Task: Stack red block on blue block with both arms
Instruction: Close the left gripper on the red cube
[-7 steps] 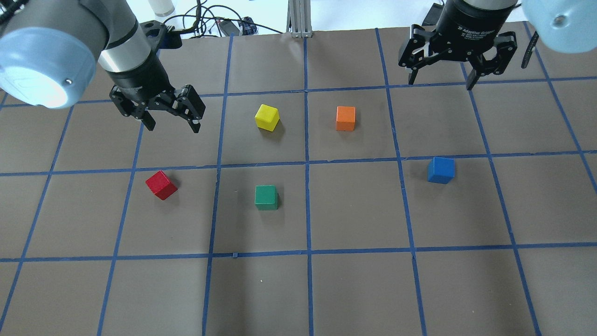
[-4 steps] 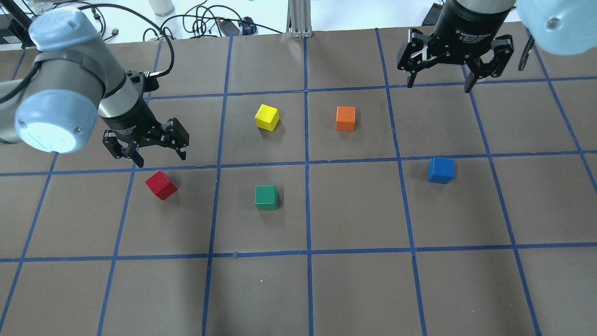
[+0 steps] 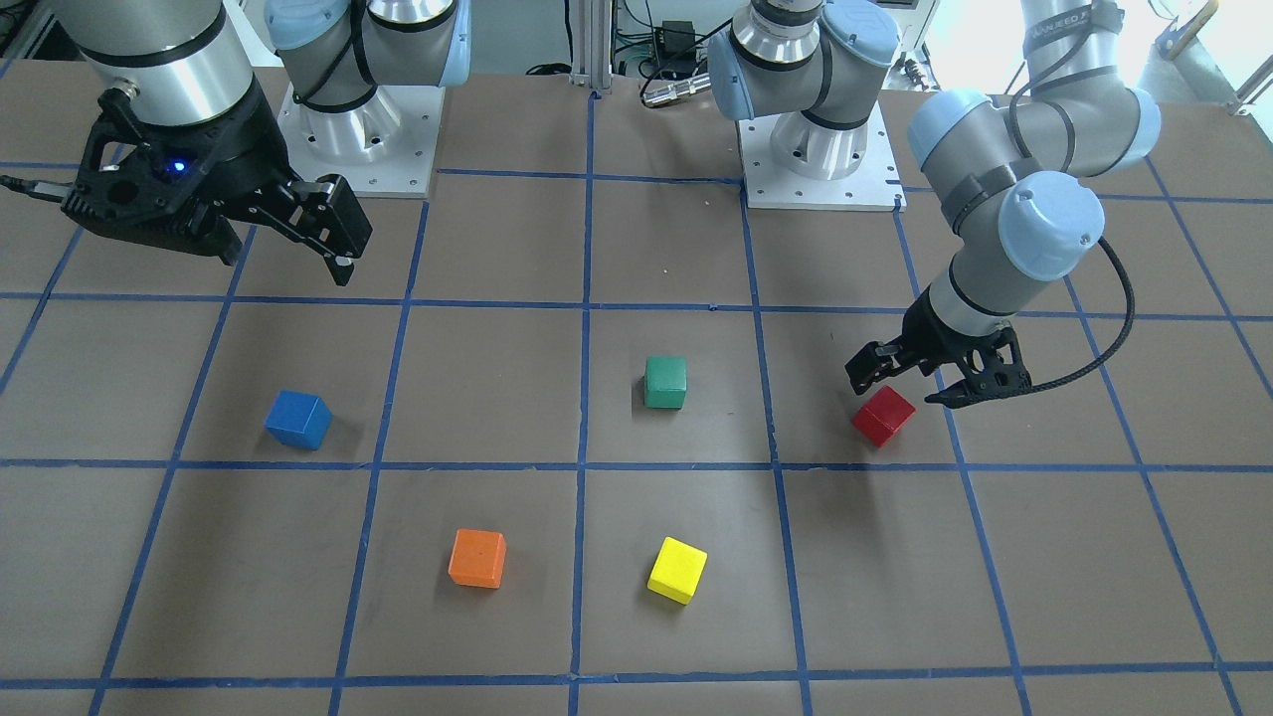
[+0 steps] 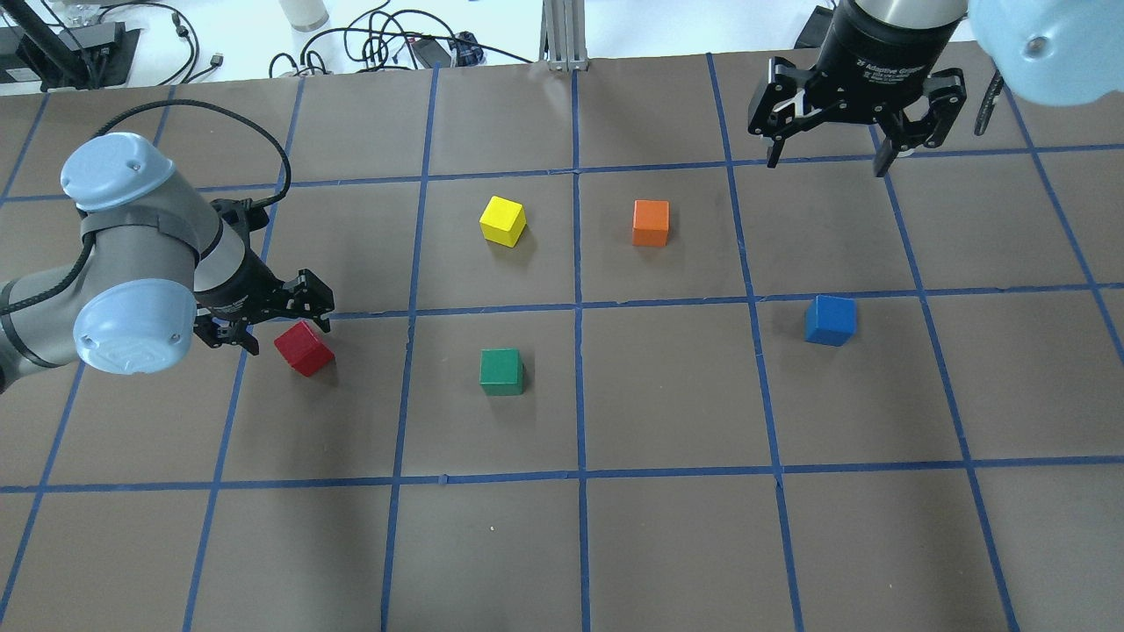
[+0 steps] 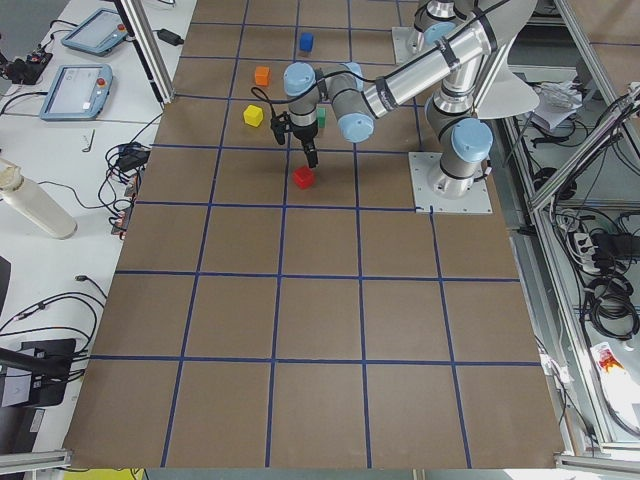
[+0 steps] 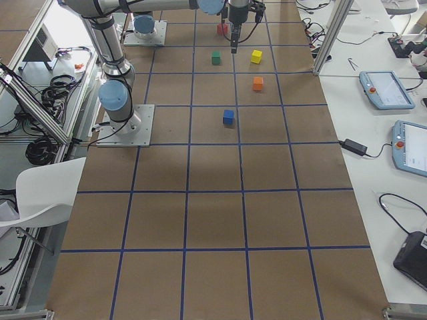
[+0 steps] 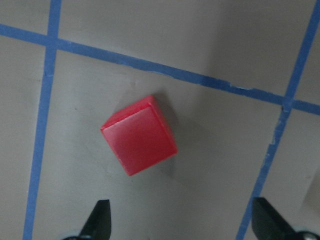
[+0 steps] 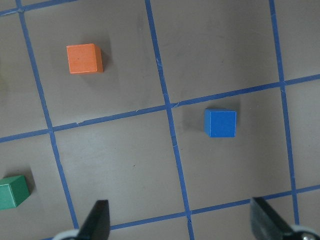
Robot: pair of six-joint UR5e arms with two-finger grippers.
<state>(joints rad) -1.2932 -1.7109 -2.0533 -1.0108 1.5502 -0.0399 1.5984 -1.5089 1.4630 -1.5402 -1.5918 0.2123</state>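
The red block (image 4: pixel 303 348) lies rotated on the brown table at the left; it also shows in the front view (image 3: pixel 882 416) and the left wrist view (image 7: pixel 139 135). My left gripper (image 4: pixel 290 337) is open and empty, low just behind the red block, not around it; its fingertips (image 7: pixel 100 215) sit short of the block. The blue block (image 4: pixel 830 319) lies at the right, also in the right wrist view (image 8: pixel 220 123). My right gripper (image 4: pixel 827 165) is open and empty, high above the far right of the table, well behind the blue block.
A green block (image 4: pixel 501 371) lies between the red and blue blocks. A yellow block (image 4: pixel 503 220) and an orange block (image 4: pixel 651 223) lie farther back. Blue tape lines grid the table. Cables lie beyond the far edge.
My left arm has come down and forward from the far left square to just behind the red block, still open. The right gripper has barely shifted. No block has moved.
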